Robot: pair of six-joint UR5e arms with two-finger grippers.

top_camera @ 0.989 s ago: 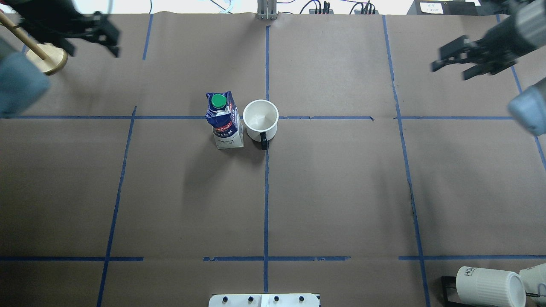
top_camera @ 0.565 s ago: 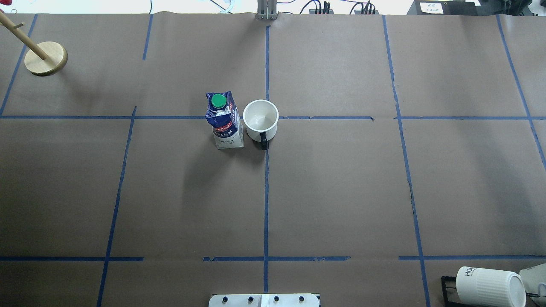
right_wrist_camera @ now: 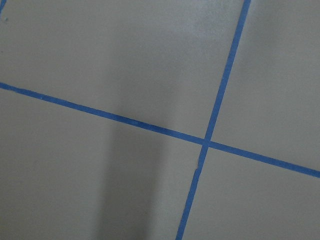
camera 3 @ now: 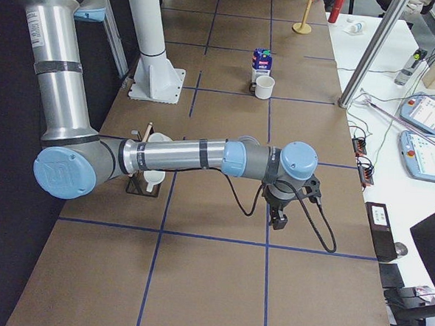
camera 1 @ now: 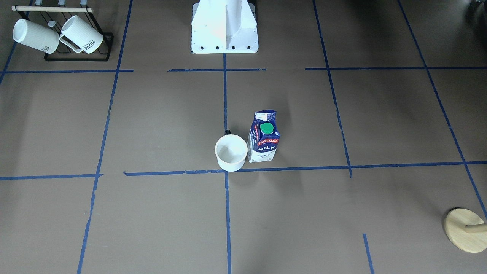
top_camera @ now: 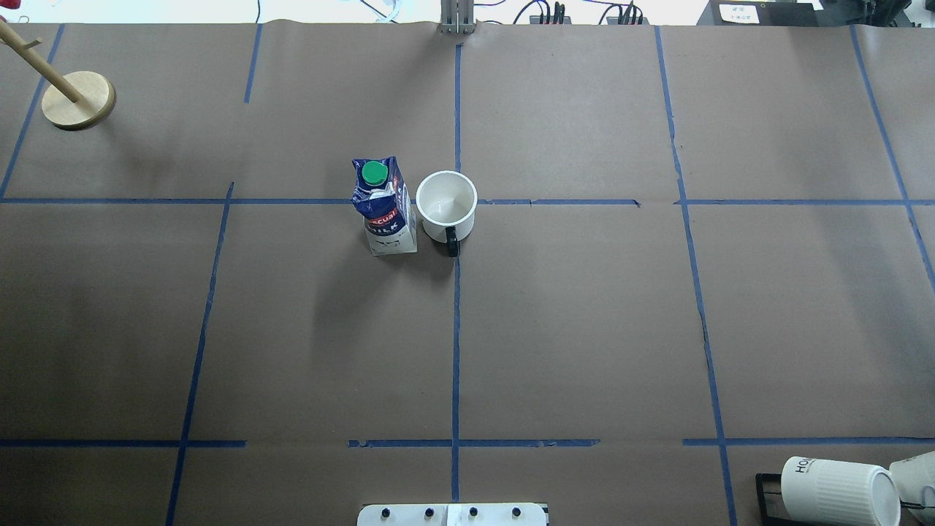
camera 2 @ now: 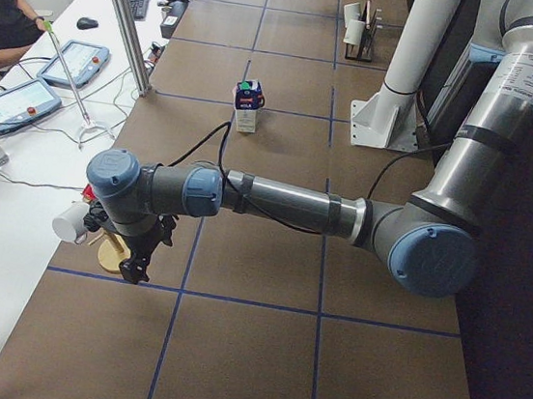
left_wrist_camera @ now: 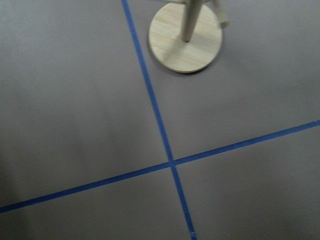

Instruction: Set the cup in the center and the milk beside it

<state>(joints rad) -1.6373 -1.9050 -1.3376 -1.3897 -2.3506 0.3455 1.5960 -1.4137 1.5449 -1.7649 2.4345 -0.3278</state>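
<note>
The white cup point(top_camera: 446, 208) stands upright on the center crossing of blue tape point(top_camera: 457, 202), its dark handle toward the robot. Its smiley face does not show. It also shows in the front view point(camera 1: 231, 152) and the right view point(camera 3: 264, 87). The dark blue milk carton point(top_camera: 383, 208) with a green cap stands upright close beside it, also in the front view point(camera 1: 263, 137). My left gripper point(camera 2: 133, 269) hangs over the table's far left end. My right gripper point(camera 3: 280, 221) hangs over the far right end. Both are open.
A wooden peg stand point(top_camera: 78, 100) is at the far left corner, right under the left wrist camera point(left_wrist_camera: 185, 37). A black rack with ribbed HOME mugs point(camera 1: 57, 34) sits near the robot's right. The white robot base point(camera 1: 224, 26) is at the near edge.
Both grippers, seen a second ago at the far corners of the overhead view, have drawn out of that view. The cup and the milk have not moved.
</note>
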